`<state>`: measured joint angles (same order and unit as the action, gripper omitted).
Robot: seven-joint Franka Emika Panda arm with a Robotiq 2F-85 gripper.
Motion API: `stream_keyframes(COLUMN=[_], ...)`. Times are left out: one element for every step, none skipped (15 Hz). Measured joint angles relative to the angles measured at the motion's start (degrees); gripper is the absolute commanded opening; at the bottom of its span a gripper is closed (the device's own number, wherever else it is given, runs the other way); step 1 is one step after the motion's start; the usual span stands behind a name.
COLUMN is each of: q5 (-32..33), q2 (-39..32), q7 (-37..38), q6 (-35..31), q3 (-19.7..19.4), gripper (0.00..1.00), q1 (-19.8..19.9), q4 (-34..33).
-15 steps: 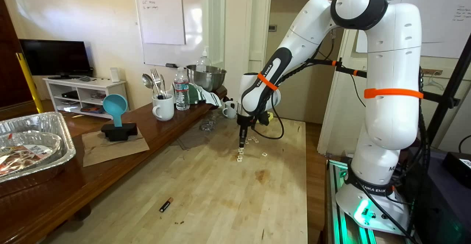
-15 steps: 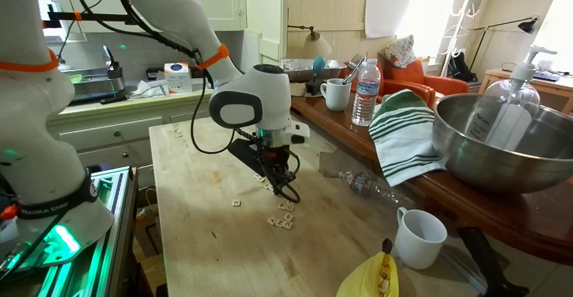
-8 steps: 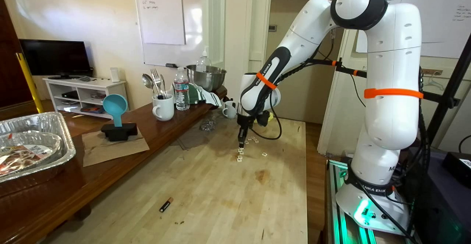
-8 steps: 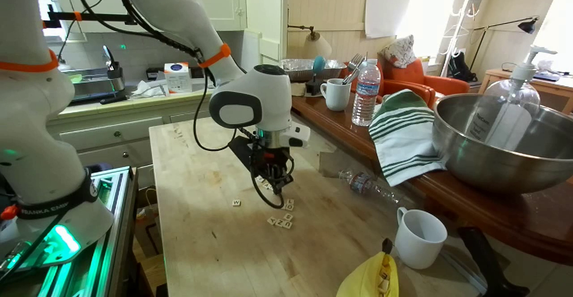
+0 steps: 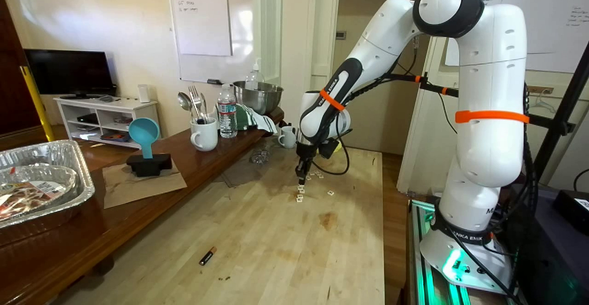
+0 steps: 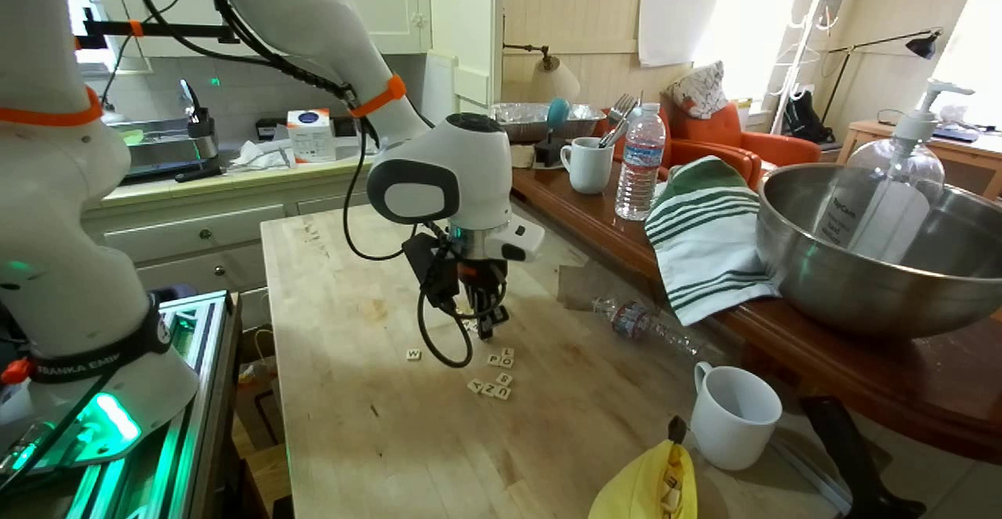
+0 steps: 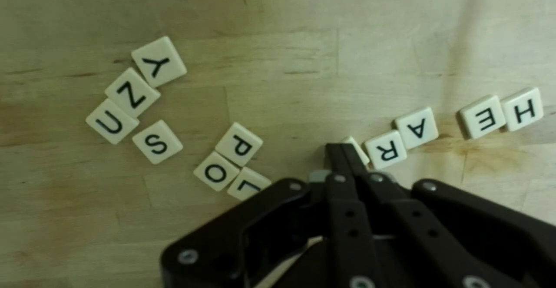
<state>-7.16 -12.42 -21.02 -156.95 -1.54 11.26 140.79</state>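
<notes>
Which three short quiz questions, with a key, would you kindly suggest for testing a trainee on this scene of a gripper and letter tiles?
1. True or false: in the wrist view, the gripper has its two fingers together, not spread apart.
2. Which letter is on the tile nearest the top edge of the wrist view? A) H B) Y C) S
3. Fill the gap: in an exterior view, the white mug beside the upright water bottle holds metal ____.

Key: 1. True. 2. B. 3. cutlery.
</notes>
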Motion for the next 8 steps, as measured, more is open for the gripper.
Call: stream_keyframes(q5=[-0.2,-0.4,-0.7,-0.9,-1.1,-1.3,-1.5,-1.6], q2=[0.0,0.0,-0.1,-0.1,-0.1,-0.2,-0.2,-0.3], q7=[0.5,0.9,1.2,1.6,1.8,2.0,2.1,2.1], q6=[0.0,0.1,0.2,0.5,0.9,1.3,1.7,2.1], q3=[0.0,0.0,0.0,0.0,0.0,0.1,0.1,0.1], gripper=[0.00,0.00,0.00,0.00,0.00,0.00,0.00,0.00], q1=[0.0,0.0,0.0,0.0,0.0,0.0,0.0,0.0], q4=[0.0,-0.1,-0.1,-0.3,-0.4,-0.6,-0.8,-1.0])
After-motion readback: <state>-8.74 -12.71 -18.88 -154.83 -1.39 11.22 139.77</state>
